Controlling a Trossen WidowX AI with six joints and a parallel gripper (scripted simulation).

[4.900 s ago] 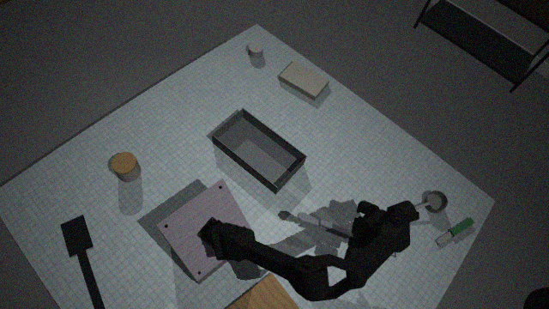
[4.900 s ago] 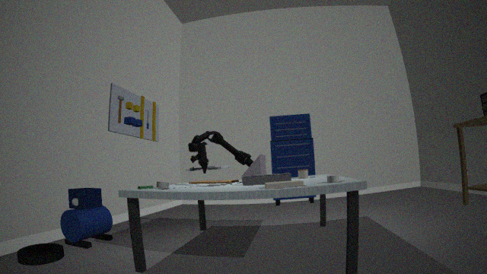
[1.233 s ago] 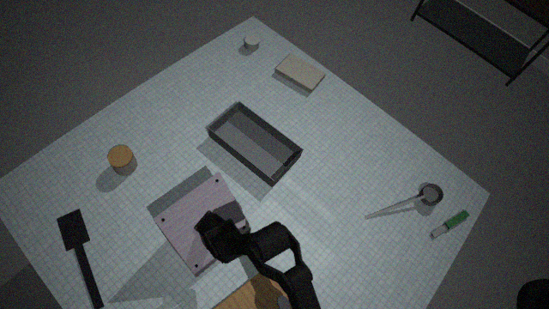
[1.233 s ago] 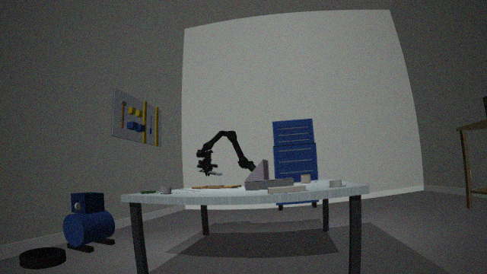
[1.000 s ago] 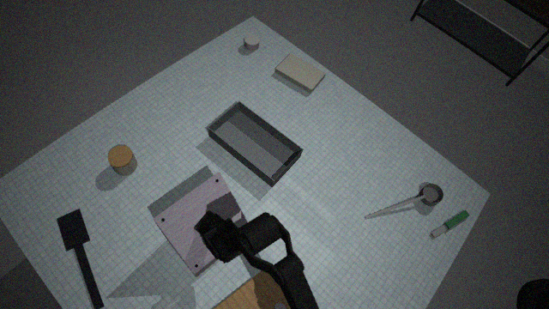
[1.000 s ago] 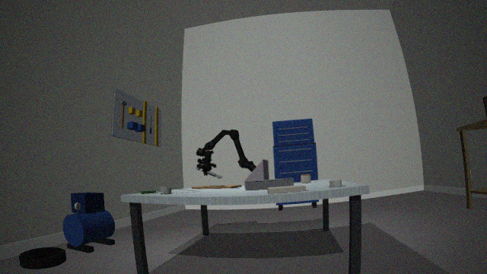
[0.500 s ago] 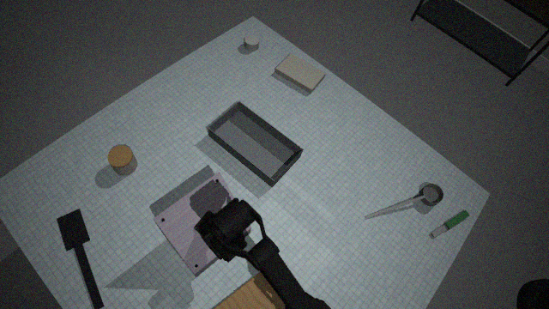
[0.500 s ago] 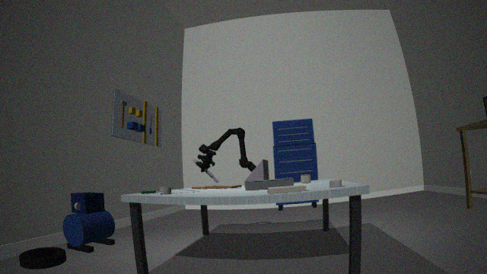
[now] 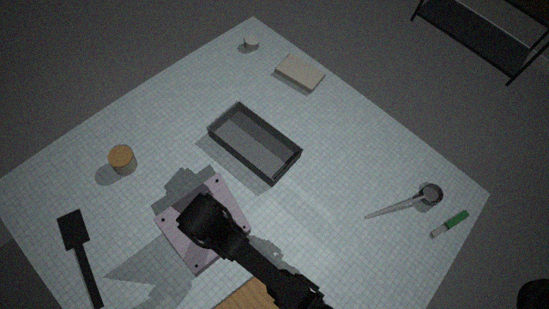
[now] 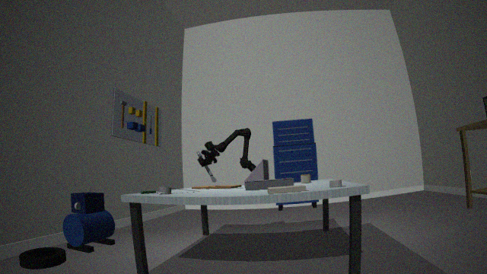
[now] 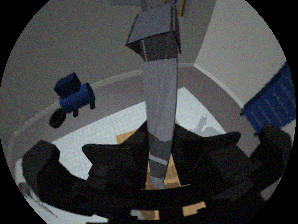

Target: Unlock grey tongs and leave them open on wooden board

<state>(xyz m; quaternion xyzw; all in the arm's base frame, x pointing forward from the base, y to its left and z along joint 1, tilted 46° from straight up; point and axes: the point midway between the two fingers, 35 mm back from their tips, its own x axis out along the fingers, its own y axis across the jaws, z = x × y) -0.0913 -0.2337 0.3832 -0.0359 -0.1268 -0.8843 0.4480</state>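
The grey tongs point(image 10: 210, 173) point(image 11: 161, 85) are held in the air, tilted steeply with the tips low and the hinge end high. In the wrist view the wide hinge block is at the top and the narrow tips are low in the picture. The arms look close together; the lock's state cannot be told. My gripper point(image 10: 203, 160) point(image 11: 156, 121) is shut on the tongs, above the table; its fingertips are hidden in the top view. The wooden board point(image 9: 249, 296) point(image 10: 202, 187) point(image 11: 125, 136) lies below. The roasting tin point(image 9: 253, 142) point(image 10: 268, 185) holds nothing.
A pinkish bracket point(image 9: 229, 203) point(image 10: 259, 173) stands between tin and arm. A black spatula point(image 9: 74, 229) and a jar point(image 9: 122, 159) point(image 10: 305, 178) are left in the top view; a ladle point(image 9: 431, 194) and green-handled tool point(image 9: 456, 219) right; a beige block point(image 9: 300, 72) and small cup point(image 9: 250, 41) beyond.
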